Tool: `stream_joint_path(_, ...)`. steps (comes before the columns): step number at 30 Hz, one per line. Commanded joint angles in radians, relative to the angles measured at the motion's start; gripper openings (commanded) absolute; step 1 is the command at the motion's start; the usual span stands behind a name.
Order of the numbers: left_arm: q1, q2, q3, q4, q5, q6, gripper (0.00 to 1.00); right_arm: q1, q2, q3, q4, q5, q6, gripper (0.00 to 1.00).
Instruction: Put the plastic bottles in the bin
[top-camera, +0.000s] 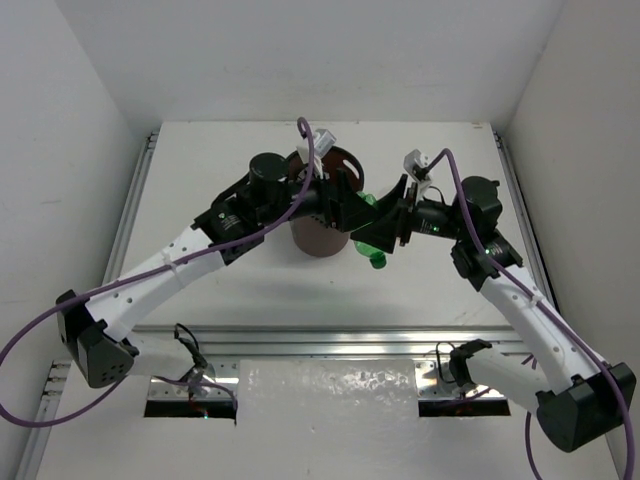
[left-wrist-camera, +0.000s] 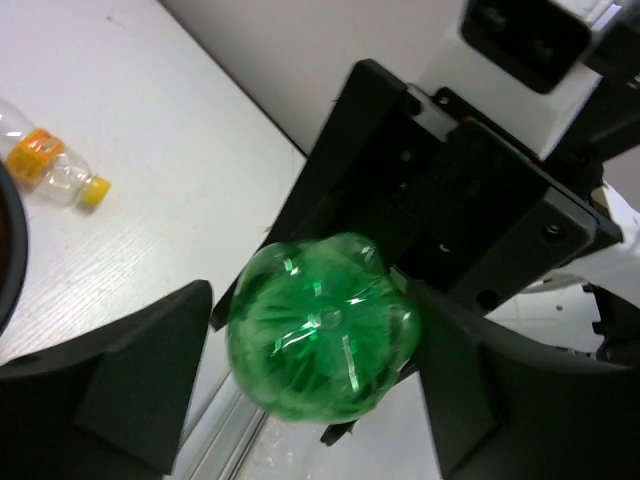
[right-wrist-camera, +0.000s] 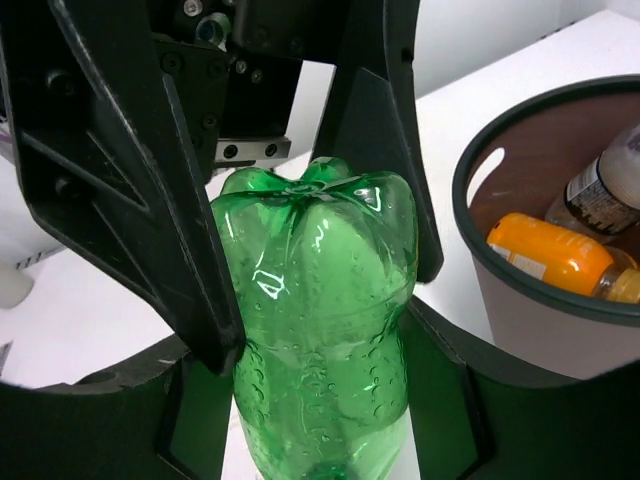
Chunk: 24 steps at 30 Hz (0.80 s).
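The green bottle (top-camera: 378, 243) hangs in the air just right of the brown bin (top-camera: 318, 238). My right gripper (top-camera: 392, 228) is shut on its body (right-wrist-camera: 320, 330). My left gripper (top-camera: 352, 205) is open, and its fingers (right-wrist-camera: 150, 200) flank the bottle's base from the other side. In the left wrist view the base (left-wrist-camera: 320, 330) sits between my jaws, close to the right finger with a small gap at the left one. The bin (right-wrist-camera: 520, 290) holds an orange bottle (right-wrist-camera: 550, 255) and a clear dark-labelled bottle (right-wrist-camera: 600, 185). A small yellow-capped bottle (left-wrist-camera: 60, 175) lies on the table.
The bin's rim (left-wrist-camera: 5, 260) shows at the left edge of the left wrist view, near the small bottle. White walls enclose the table on three sides. Metal rails run along the table's left, right and near edges.
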<state>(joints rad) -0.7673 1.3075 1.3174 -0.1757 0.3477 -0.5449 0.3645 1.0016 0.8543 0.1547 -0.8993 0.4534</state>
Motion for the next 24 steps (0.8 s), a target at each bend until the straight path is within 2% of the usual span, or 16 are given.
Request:
stream_joint_path(1, -0.032, 0.009, 0.022, 0.05, 0.069, 0.039, 0.72, 0.011, 0.005, 0.054, 0.077, -0.021, 0.019, 0.34)
stream_joint_path(2, -0.033, 0.015, 0.026, 0.061, 0.086, 0.036, 0.42, 0.014, 0.011, 0.055, 0.092, -0.027, 0.028, 0.35)
stream_joint_path(3, -0.033, 0.018, 0.031, 0.059, 0.08, 0.034, 0.23, 0.013, 0.012, 0.057, 0.1, -0.027, 0.031, 0.35)
stream_joint_path(5, -0.033, 0.024, 0.06, 0.021, 0.021, 0.034, 0.11, 0.014, 0.006, 0.054, 0.094, -0.024, 0.016, 0.47)
stream_joint_path(6, -0.032, 0.024, 0.072, -0.007, -0.09, 0.034, 0.02, 0.013, -0.001, 0.054, 0.042, -0.003, 0.002, 0.61)
stream_joint_path(7, -0.032, 0.024, 0.091, -0.037, -0.166, 0.033, 0.01, 0.013, -0.011, 0.052, 0.008, 0.078, -0.005, 0.82)
stream_joint_path(8, -0.03, 0.03, 0.141, -0.126, -0.261, 0.031, 0.0, 0.013, -0.035, 0.052, -0.092, 0.145, -0.034, 0.99)
stream_joint_path(9, -0.03, 0.035, 0.17, -0.175, -0.458, 0.023, 0.0, 0.013, -0.046, 0.055, -0.146, 0.227, -0.051, 0.99)
stream_joint_path(10, -0.026, 0.048, 0.199, -0.212, -0.534, 0.02, 0.0, 0.013, -0.053, 0.071, -0.211, 0.388, -0.062, 0.99)
stream_joint_path(12, 0.025, 0.064, 0.267, -0.287, -0.645, 0.004, 0.0, 0.011, -0.07, 0.081, -0.357, 0.523, -0.085, 0.99)
stream_joint_path(16, 0.17, 0.117, 0.342, -0.327, -0.636, -0.007, 0.0, 0.005, -0.083, 0.097, -0.492, 0.755, -0.102, 0.99)
stream_joint_path(17, 0.189, 0.125, 0.35, -0.327, -0.625, -0.007, 0.0, 0.005, -0.077, 0.106, -0.545, 0.875, -0.093, 0.99)
stream_joint_path(22, 0.232, 0.168, 0.394, -0.326, -0.647, -0.003, 0.0, -0.018, 0.021, 0.15, -0.603, 1.022, -0.099, 0.99)
stream_joint_path(24, 0.232, 0.183, 0.398, -0.321, -0.647, 0.003, 0.1, -0.042, 0.058, 0.152, -0.587, 1.033, -0.101, 0.99)
